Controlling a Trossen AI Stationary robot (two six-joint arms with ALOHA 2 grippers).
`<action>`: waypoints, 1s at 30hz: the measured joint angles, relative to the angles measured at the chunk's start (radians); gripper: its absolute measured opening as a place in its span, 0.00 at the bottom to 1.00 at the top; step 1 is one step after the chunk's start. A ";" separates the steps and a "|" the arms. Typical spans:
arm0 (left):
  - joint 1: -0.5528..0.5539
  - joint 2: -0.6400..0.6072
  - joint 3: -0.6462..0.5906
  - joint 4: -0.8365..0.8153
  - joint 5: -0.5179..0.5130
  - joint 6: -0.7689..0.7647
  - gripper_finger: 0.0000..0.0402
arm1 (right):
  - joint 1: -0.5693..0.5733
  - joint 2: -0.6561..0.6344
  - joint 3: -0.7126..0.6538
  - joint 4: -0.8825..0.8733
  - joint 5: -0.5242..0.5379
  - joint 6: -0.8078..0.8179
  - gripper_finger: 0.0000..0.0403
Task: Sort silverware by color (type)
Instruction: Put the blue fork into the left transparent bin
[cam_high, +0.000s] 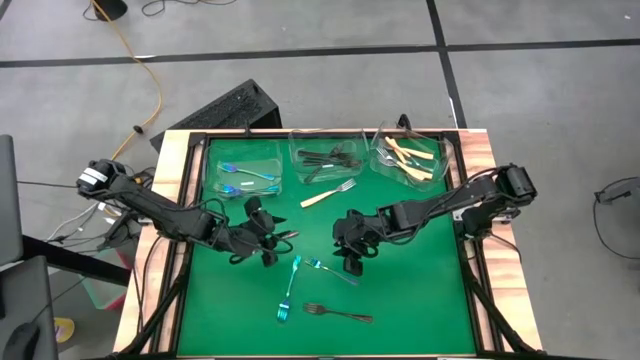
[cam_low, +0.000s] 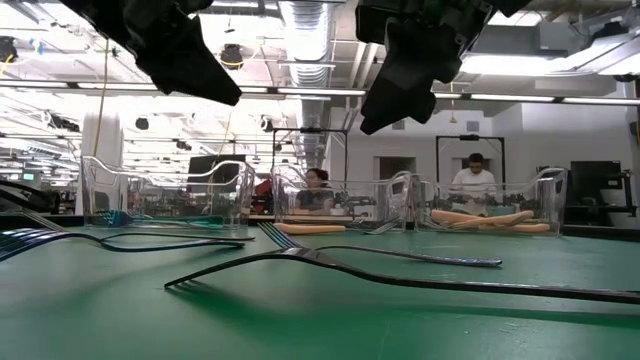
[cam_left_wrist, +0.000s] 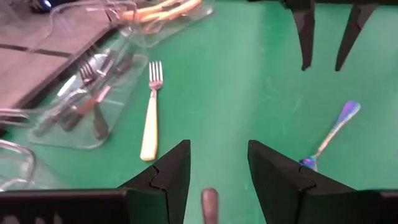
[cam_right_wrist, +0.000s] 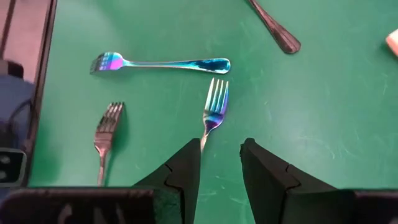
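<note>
— Where did the two grippers stand?

— Both hung over the middle of the green felt-like surface (cam_high: 420, 290), facing one another. The left gripper (cam_high: 283, 238) had its blunt, matte black fingers (cam_left_wrist: 171, 174) apart with nothing between them; a dark rounded handle end (cam_left_wrist: 209, 200) lay on the surface just under the gap. The right gripper (cam_high: 345, 262) also had its wedge-shaped fingers (cam_right_wrist: 186, 168) apart, empty, above the slim handle of an iridescent blue-teal fork (cam_right_wrist: 214, 109).

— And the loose silverware near them?

— A second iridescent fork (cam_right_wrist: 161, 63), glossy and rainbow-tinted, lay crosswise just beyond the tines of the first. Beside those lay a dark grey metal fork (cam_right_wrist: 107, 134), dull and slender. Another dark handle (cam_right_wrist: 273, 28), flared at its end, reached in from the far side. Nearer the tubs lay a cream-handled fork (cam_left_wrist: 150, 115) with bright silver tines, smooth and slightly tapered, alone on the green.

— What about the tubs?

— Three clear plastic tubs sat in a row along the far edge. The left tub (cam_high: 212, 165) held blue-teal forks, the middle tub (cam_high: 296, 152) a tangle of dark ones, and the right tub (cam_high: 440, 165) cream-handled ones. A light wooden frame (cam_high: 172, 170) bordered the green.
</note>
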 joint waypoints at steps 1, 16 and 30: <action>0.001 0.000 0.000 0.006 -0.001 0.006 0.36 | 0.000 0.000 0.000 0.000 -0.001 0.024 0.34; 0.003 0.000 0.000 0.015 0.085 -0.048 0.36 | 0.039 0.012 0.000 0.065 0.098 0.049 0.47; 0.003 0.000 0.000 0.032 0.060 -0.061 0.36 | 0.138 0.153 -0.001 0.183 0.284 0.059 0.44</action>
